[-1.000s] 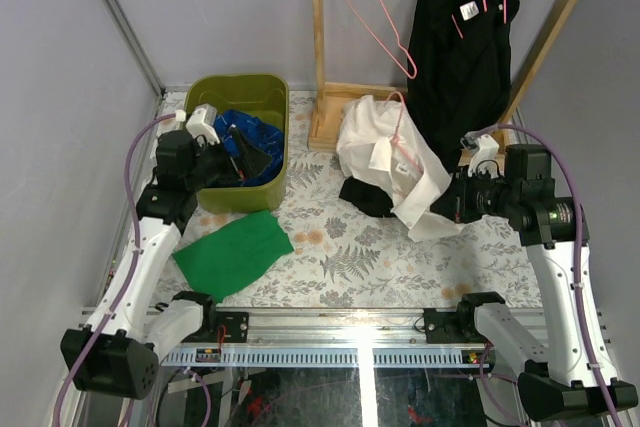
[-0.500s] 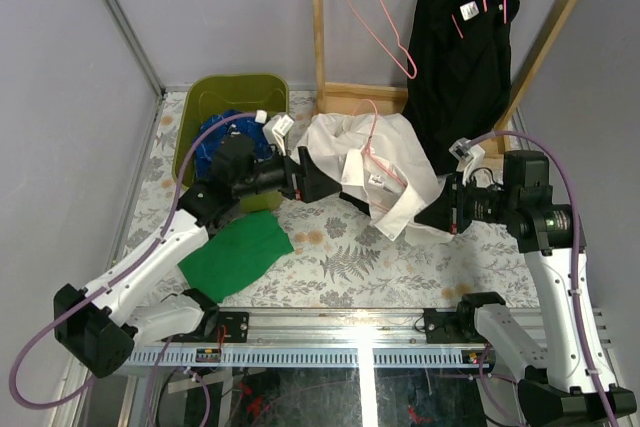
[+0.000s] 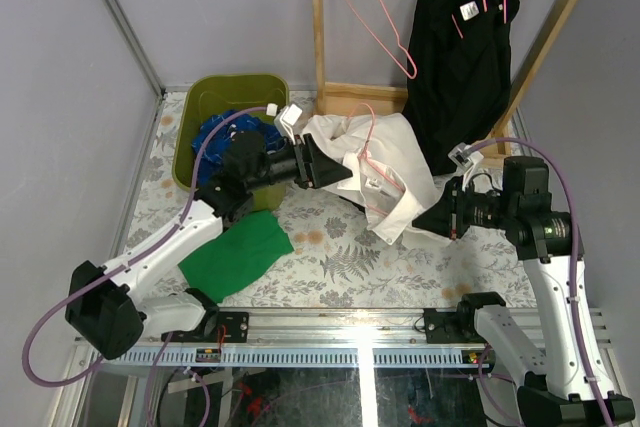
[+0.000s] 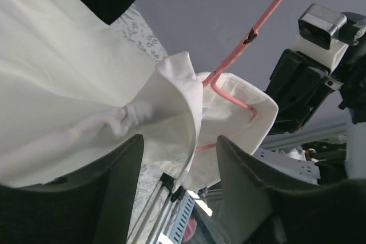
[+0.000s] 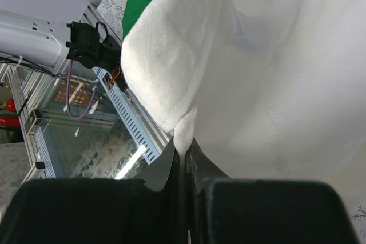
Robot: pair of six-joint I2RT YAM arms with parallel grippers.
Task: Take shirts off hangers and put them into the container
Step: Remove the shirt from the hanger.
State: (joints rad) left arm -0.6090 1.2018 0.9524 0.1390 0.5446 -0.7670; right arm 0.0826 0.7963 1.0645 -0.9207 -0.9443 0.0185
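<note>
white shirt (image 3: 390,162): plain, crumpled, collared, one pink hanger (image 3: 371,147) caught in it, held up over the table (image 3: 340,257), right of the container (image 3: 205,92) | right gripper (image 5: 184,170) pinched tight on its edge | left gripper (image 3: 340,172) fingers apart around a fold | shirts seen: three (white shirt; blue shirt (image 3: 215,137) in container; black shirt (image 3: 465,57) on rack (image 3: 318,47)) | hangers: at least three

Loose shirt (image 3: 385,162): spread between both grippers, to the right of the left gripper (image 3: 325,165) and to the left of the right gripper (image 3: 440,219), one edge inside the latter's fingers. Hanger (image 3: 365,142): in that shirt, just ahead of the left gripper. Container (image 3: 235,87): left of and behind the left gripper, another shirt (image 3: 215,132) in it. Flat cloth (image 3: 240,252): on the table (image 3: 340,257), left of and nearer than the left gripper. Rack (image 3: 318,27): beyond both grippers. Hanging shirt (image 3: 465,47): beyond the right gripper. Bare hanger (image 3: 375,17): beyond the left gripper.
</note>
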